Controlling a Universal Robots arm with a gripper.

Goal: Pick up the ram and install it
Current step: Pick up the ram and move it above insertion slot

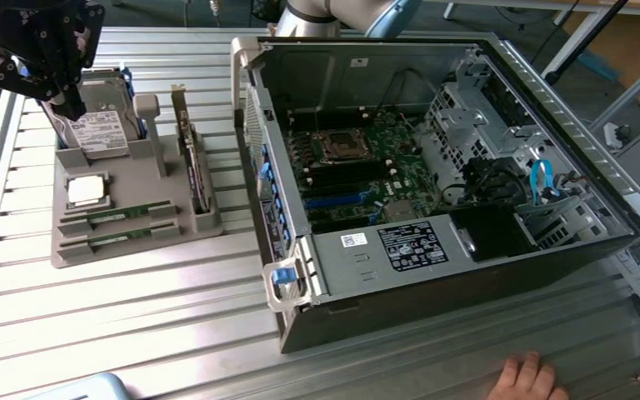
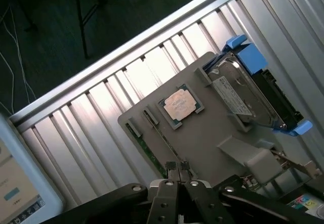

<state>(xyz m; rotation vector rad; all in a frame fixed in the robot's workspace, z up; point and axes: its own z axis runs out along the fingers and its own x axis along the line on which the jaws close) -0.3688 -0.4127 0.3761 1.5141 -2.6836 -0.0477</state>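
Observation:
Two ram sticks, thin green boards, lie in slots at the front of a grey holder tray [image 1: 131,250]; one ram stick [image 1: 114,217] sits just behind the other [image 1: 112,239]. In the wrist view they run along the tray's edge [image 2: 161,137] [image 2: 148,153]. My gripper [image 1: 72,106] hangs high above the tray, its fingertips near the ends of the ram sticks in the wrist view. Its fingertips [image 2: 177,169] are pressed together, shut, with nothing between them. The open computer case [image 1: 297,287] lies at the exterior view's right, its motherboard memory slots [image 1: 348,179] exposed.
On the tray also sit a silver processor chip [image 1: 84,190], a hard drive with blue rails [image 1: 103,129] and an upright dark expansion card [image 1: 192,158]. A person's hand [image 1: 526,379] rests at the ribbed metal table's front edge. A screen corner [image 2: 15,183] shows beside the table.

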